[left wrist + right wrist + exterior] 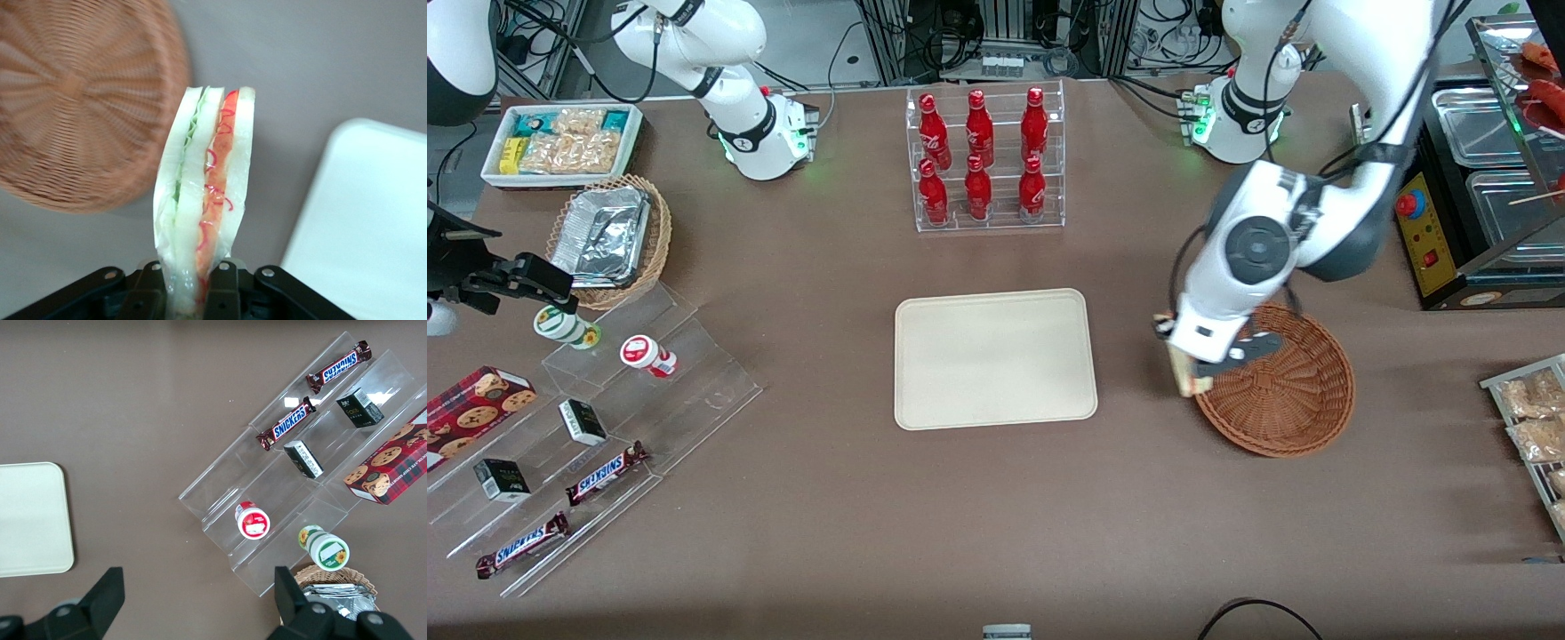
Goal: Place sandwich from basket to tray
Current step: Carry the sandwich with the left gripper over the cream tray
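My left gripper [1190, 369] hangs above the table at the reddish-brown wicker basket's [1294, 400] rim, on the side facing the tray, and it is shut on the sandwich [1184, 372]. In the left wrist view the wrapped sandwich [205, 187] stands up between the black fingers [223, 287], pale bread with green and red-orange filling showing. The basket [73, 100] looks empty beside it. The beige tray [994, 357] lies bare at the table's middle, and its corner [367, 220] shows in the wrist view.
A clear rack of red bottles [984, 160] stands farther from the front camera than the tray. Toward the parked arm's end lie a tan basket with foil trays [609, 236], a white snack bin [560, 142] and acrylic steps with candy bars [605, 471]. A black appliance [1476, 222] stands beside the working arm.
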